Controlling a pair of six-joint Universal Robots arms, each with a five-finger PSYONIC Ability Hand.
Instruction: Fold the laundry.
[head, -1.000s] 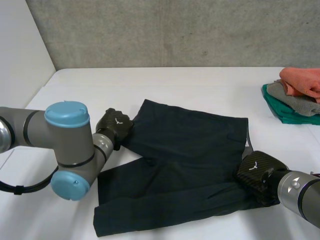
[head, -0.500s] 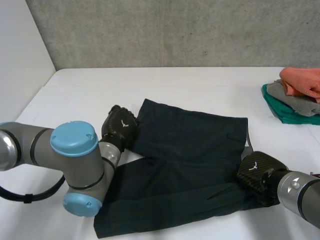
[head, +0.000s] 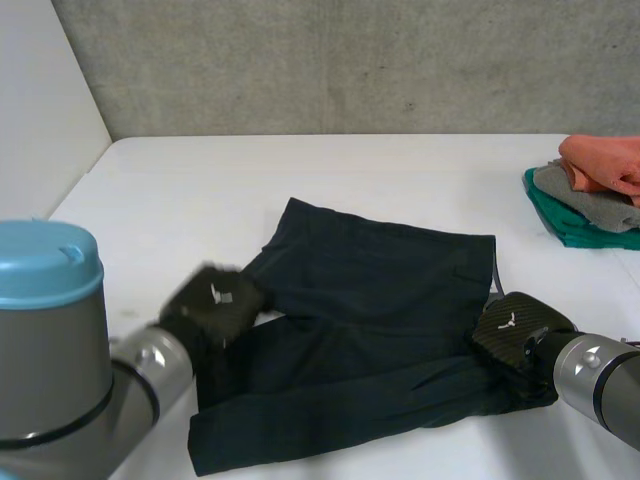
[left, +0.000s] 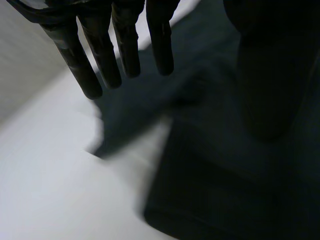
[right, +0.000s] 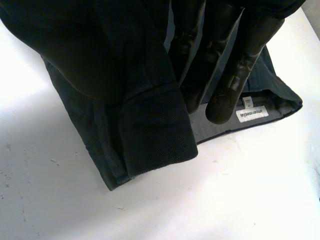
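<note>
Dark navy shorts (head: 370, 300) lie spread on the white table (head: 330, 175), with one leg folded over towards the near edge. My left hand (head: 212, 305) hovers at the shorts' left edge, near the crotch. In the left wrist view its fingers (left: 127, 50) hang straight and hold nothing above the cloth (left: 225, 165). My right hand (head: 515, 335) sits on the shorts' right end at the waistband. In the right wrist view its fingers (right: 240, 60) and thumb pinch a fold of the cloth (right: 145, 125) beside a white label (right: 251, 114).
A pile of folded clothes (head: 595, 195), orange on grey on green, sits at the table's right edge. A grey concrete wall (head: 350, 60) rises behind the table. Bare table lies to the left of the shorts and beyond them.
My left hand has opened, let go of the shorts' left edge and drawn back towards the near side. The right hand has stayed in place on the waistband.
</note>
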